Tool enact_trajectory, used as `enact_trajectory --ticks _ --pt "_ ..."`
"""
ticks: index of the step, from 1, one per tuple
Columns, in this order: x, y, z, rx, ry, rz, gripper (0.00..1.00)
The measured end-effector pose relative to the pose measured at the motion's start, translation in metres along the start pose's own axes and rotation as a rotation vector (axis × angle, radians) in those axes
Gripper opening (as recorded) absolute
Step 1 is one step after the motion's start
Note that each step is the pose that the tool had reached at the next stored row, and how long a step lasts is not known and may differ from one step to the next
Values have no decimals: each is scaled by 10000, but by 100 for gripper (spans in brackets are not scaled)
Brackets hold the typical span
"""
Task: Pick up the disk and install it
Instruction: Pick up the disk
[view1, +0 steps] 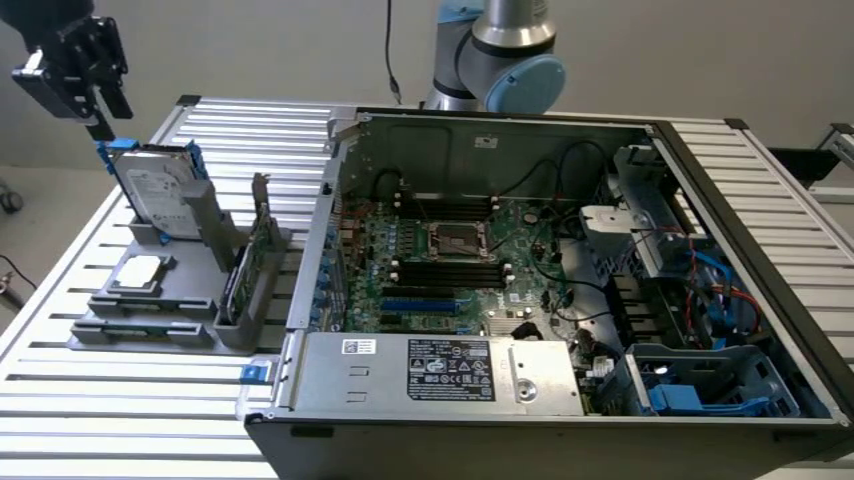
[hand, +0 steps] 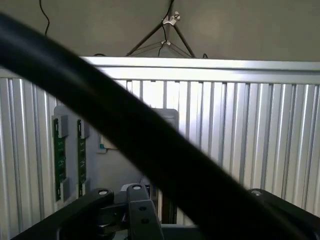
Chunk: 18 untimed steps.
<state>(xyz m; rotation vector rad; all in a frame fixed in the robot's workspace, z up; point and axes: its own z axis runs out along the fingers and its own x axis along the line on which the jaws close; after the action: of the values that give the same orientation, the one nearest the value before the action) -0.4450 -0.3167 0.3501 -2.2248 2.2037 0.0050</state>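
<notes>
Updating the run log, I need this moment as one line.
gripper: empty, above disk | disk: upright in grey holder | computer case: open

Robotics lab/workshop: UR arm (view1: 501, 60), alu slat bench (view1: 120, 410), open PC chassis (view1: 454, 140), parts jig (view1: 147, 325).

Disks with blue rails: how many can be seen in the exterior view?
1. The disk stands upright in the grey holder at the exterior view's left, just below the gripper. More may be hidden in the drive bays of the computer case.
</notes>
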Motion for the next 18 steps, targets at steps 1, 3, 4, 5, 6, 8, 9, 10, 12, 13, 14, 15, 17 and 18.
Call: enact_trajectory --ticks 1,3,4,5,6,8,9,10,12,13,14,15,17,18 --pt "0 0 14 -1 0 2 47" --pt "1 0 49 -2 0 6 54" --pt "1 0 67 -3 0 8 54" --pt "1 0 86 -4 0 8 54" --pt "1 0 104 -3 0 9 54" --pt "2 1 140 -6 0 8 54" --pt "2 1 158 -7 1 9 54" --pt "2 1 176 -6 0 9 54" --pt "2 1 213 -8 0 9 54" --pt "2 1 231 -9 0 9 54" --pt "3 1 249 -11 0 9 54" --pt "3 1 267 -11 0 9 54" --pt "3 2 304 -21 0 9 54" --pt "3 2 321 -27 0 11 54"
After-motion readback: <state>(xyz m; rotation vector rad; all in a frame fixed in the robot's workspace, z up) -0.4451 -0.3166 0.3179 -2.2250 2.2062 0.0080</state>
